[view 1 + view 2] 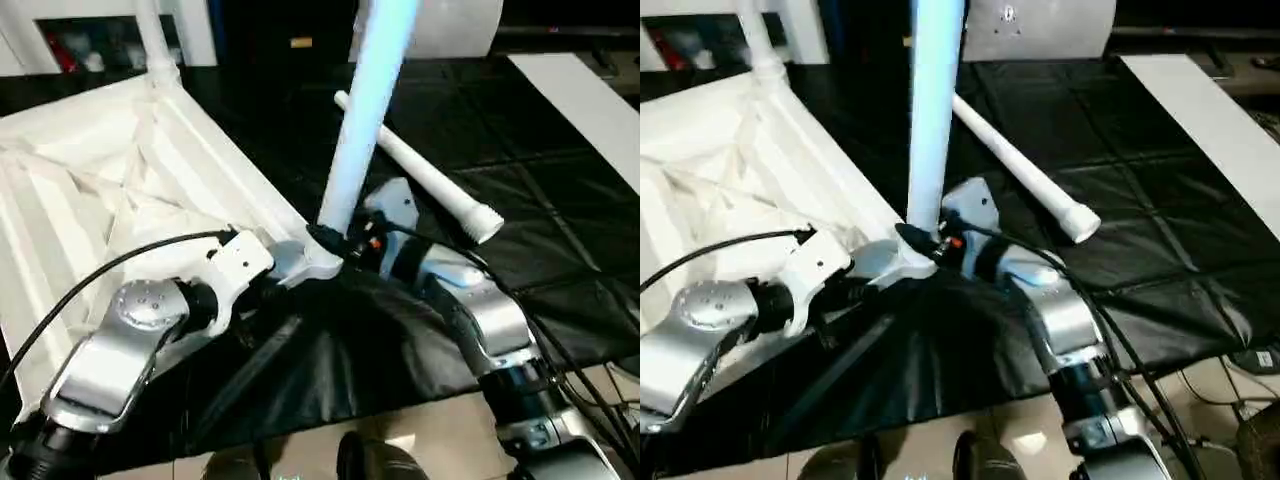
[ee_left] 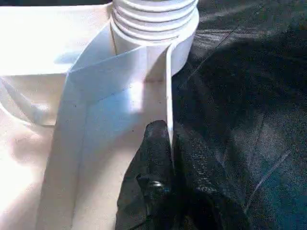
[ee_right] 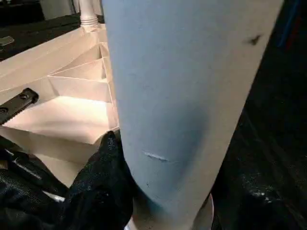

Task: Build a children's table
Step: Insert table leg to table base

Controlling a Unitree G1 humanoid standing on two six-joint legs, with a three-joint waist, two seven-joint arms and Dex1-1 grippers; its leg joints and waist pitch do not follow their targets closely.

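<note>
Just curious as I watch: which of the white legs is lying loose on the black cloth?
The leg lying flat behind the right gripper. The other two stand upright in corner sockets: one in that gripper, one at the far corner.

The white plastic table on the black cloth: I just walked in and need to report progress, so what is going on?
The white plastic table top lies underside up on the black-covered worktable. The right gripper is closed around an upright white tubular leg standing in the near corner socket, while the left gripper pinches the top's rim beside it. Another leg stands in the far corner, and one loose leg lies on the cloth.
</note>
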